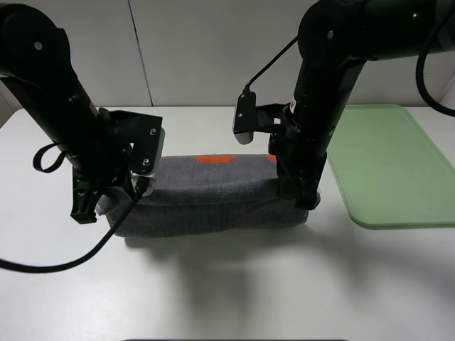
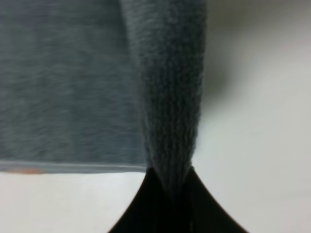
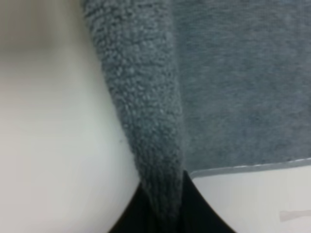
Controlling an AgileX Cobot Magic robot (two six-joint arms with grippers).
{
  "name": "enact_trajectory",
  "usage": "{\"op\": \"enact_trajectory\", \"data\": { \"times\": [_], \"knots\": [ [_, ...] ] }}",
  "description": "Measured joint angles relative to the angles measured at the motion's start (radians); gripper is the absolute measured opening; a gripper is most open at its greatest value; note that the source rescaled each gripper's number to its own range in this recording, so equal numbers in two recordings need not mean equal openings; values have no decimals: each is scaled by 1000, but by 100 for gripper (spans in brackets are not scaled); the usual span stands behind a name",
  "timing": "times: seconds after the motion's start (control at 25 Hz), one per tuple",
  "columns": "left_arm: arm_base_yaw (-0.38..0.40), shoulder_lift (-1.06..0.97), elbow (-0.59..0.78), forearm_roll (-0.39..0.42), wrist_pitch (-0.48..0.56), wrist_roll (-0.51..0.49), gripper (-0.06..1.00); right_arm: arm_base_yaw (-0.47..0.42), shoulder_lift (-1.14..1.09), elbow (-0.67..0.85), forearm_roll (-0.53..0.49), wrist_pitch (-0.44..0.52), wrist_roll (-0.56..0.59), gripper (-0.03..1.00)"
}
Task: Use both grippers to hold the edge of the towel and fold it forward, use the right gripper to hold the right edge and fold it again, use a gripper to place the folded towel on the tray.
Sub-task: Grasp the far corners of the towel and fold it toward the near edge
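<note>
The dark grey towel (image 1: 213, 199) lies across the middle of the white table, with its near edge lifted and carried over the flat part; orange stripes show at its far edge. My left gripper (image 1: 89, 206) is shut on the towel's left corner. The left wrist view shows the pinched fold of the towel (image 2: 170, 97) running into the closed jaws of my left gripper (image 2: 170, 194). My right gripper (image 1: 302, 195) is shut on the right corner. The right wrist view shows the gathered fold (image 3: 146, 97) clamped in my right gripper (image 3: 167, 204). The light-green tray (image 1: 391, 163) sits to the right, with nothing on it.
The white table (image 1: 227, 284) extends in front of the towel. A pale wall stands behind. The tray's near left corner lies close to my right gripper.
</note>
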Motion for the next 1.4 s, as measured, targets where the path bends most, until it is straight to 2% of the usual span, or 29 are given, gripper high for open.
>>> {"op": "enact_trajectory", "data": {
  "times": [0.2, 0.4, 0.64, 0.84, 1.0, 1.12, 1.4],
  "knots": [
    [39, 1, 0, -3, -82, 8, 0, -10, 0, 0, -20, -48, 0, 0],
    [42, 1, 0, -1, -135, 40, 0, -10, 0, 0, -48, -89, 0, 0],
    [47, 65, 0, 2, -156, 45, 0, -12, 0, 0, -68, -136, 0, 0],
    [47, 107, 0, -3, -175, 46, 0, -48, 5, 0, -59, -161, 0, 0],
    [47, 117, -26, -6, -190, 47, 0, -75, 31, -21, -45, -160, 0, 0],
    [56, 136, -52, -3, -190, 47, 0, -80, 67, -90, -47, -124, 0, 0],
    [115, 155, -74, 1, -212, 67, 0, -80, 158, -225, -44, -66, 0, 0]
  ]
}}
